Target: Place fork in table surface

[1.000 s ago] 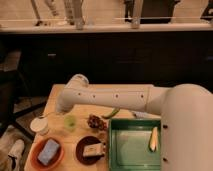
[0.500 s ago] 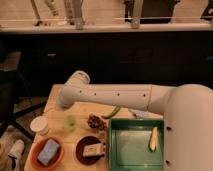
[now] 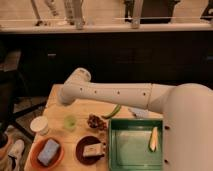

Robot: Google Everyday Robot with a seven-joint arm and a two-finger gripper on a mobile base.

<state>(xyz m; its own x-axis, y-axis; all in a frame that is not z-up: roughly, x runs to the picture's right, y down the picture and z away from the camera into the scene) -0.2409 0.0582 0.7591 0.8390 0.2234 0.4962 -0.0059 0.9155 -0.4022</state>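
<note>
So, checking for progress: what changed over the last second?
The arm raised its elbow slightly, up and away from the table. The gripper is out of view, shut. Nothing was visibly taken or let go. The cup, bowls and tray stayed put.

I'm watching my arm (image 3: 107, 93) reaching left across the bench (image 3: 56, 107); the pincer is sitting hidden behind the elbow, clamped. A green tray (image 3: 135, 150) is lying bottom right, holding a pale piece (image 3: 153, 139); a white cup (image 3: 39, 125) is standing left.
</note>
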